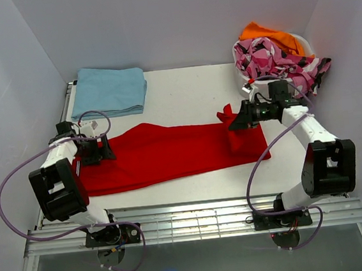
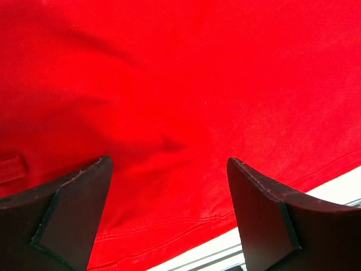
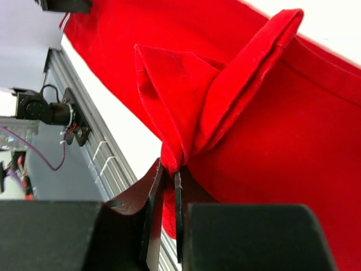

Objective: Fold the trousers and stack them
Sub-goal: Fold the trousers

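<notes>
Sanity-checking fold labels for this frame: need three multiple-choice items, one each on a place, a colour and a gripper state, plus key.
1. Where does the light blue folded garment lie?
A. At the far left of the table, beyond the trousers
B. On top of the trousers
C. At the near edge, between the arm bases

2. What colour is the garment behind the pink-black-white patterned garment in the white basket?
A. Green
B. Grey
C. Orange

3. What state is the right gripper in?
A. Open, clear of the cloth
B. Shut on a bunched edge of the trousers
C. Shut on nothing

Key:
1 A, the top view shows it at the far-left corner.
2 C, an orange garment shows above the patterned one.
3 B, the right wrist view shows red fabric pinched between the closed fingers.
</notes>
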{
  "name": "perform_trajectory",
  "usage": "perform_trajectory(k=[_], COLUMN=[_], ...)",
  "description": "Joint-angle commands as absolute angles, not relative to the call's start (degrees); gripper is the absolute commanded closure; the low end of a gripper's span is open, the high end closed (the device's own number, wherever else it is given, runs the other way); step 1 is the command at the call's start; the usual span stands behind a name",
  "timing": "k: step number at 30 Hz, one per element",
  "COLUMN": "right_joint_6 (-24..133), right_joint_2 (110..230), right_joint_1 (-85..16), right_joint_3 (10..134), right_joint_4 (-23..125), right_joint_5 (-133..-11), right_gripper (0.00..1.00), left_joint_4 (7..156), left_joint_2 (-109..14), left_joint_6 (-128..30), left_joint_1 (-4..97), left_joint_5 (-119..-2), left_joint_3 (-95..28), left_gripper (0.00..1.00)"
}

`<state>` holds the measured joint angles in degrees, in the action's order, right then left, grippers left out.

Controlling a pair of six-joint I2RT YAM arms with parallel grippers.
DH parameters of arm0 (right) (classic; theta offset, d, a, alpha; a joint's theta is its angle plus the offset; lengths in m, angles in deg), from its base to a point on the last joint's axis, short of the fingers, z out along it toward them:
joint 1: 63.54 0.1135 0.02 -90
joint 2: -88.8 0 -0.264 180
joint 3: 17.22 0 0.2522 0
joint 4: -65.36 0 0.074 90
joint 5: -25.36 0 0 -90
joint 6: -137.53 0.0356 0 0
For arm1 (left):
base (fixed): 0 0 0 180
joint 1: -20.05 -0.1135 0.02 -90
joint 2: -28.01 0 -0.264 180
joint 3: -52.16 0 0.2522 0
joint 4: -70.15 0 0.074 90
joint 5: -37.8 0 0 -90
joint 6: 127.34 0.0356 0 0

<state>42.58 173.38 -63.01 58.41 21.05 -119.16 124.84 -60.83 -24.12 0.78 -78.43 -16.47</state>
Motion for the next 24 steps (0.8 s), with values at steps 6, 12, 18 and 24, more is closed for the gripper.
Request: perform_trajectory(k=[6,12,18,24], right_joint_6=[62.8,69.0,70.5,71.5], right_joint_2=[177.4,181.9,184.3,187.5], right_joint_1=[-48.5,-43.4,-38.8,-36.4], right_joint_3=[51.2,49.9,50.0,51.7], right_joint_4=[53.2,61.4,62.8,62.8], right_joint_5=[-110.0,-105.4,-103.9,-103.3], right_gripper=[0.92,0.92,0.92,0.92], left_joint_4=[124.6,124.3,124.1,123.8], left_joint_2=[-60.2,-60.5,-60.7,-60.8], left_joint_6=[-24.8,-24.9,-24.8,-24.8], left_joint_1=[1.2,1.2,1.2,1.2], left_joint_5=[-74.3,-74.0,-73.6,-73.5], left_joint_3=[-15.7,-14.3,-14.0,-13.4], left_gripper=[0.03,0.02,0.02,0.02])
